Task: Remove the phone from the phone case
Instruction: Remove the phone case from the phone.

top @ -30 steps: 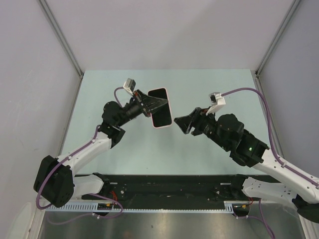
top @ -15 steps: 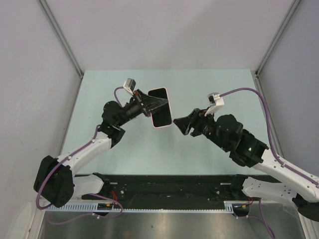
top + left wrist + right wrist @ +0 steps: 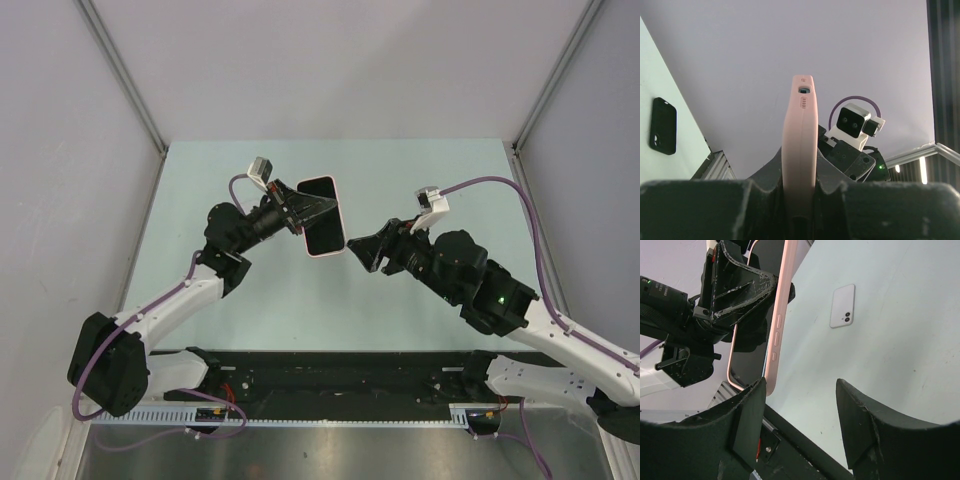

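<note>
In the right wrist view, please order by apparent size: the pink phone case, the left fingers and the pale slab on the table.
1. phone case, longest, partly hidden.
2. left fingers, shorter but broad; close to the case.
3. pale slab, clearly smallest, though it lies farther away.

Even, soft overhead light — faint shadows; wrist-view foregrounds blurred, dark.

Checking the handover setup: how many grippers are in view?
2. The left gripper is shut on the phone case, holding it up over the table. The right gripper is open, just beside the case's lower end. None seems hidden.
</note>
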You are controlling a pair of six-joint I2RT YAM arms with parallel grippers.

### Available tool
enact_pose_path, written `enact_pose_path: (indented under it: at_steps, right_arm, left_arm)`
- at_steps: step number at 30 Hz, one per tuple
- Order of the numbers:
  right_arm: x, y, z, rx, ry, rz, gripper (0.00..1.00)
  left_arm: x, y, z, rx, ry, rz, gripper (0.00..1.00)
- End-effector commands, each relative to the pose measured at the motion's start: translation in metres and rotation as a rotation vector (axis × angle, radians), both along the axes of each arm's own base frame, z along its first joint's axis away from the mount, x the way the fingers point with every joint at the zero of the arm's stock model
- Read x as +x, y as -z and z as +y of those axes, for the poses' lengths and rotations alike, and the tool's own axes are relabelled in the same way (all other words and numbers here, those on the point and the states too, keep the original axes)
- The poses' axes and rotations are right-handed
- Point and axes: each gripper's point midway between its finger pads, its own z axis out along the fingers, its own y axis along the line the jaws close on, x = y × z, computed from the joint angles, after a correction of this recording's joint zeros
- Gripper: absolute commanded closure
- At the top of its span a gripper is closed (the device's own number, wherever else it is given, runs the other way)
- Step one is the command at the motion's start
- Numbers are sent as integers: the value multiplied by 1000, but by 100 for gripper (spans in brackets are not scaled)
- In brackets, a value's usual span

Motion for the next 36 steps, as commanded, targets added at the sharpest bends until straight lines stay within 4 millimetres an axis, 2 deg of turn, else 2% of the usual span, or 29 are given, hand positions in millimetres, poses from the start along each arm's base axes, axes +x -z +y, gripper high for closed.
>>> enact_pose_path:
  at_steps: [1,13,26,32,36]
  right_arm:
    - [2,-22,-2,29,20,-42,39]
    - [11,17,0,-99,61,30,40]
    - [7,71,6,-295,78,101,41]
    - [4,100,8,-395,81,149,41]
    - [5,113,10,-434,82,169,41]
  left_arm:
    - [-7,-44,7,-71,-18,-136,100]
    - [-11,-53,11,-86,-21,-152,100]
    - [-17,-68,15,-112,-21,-172,100]
    - [-23,-83,20,-135,-29,-197,100]
    - [-26,-93,22,-161,-23,-207,100]
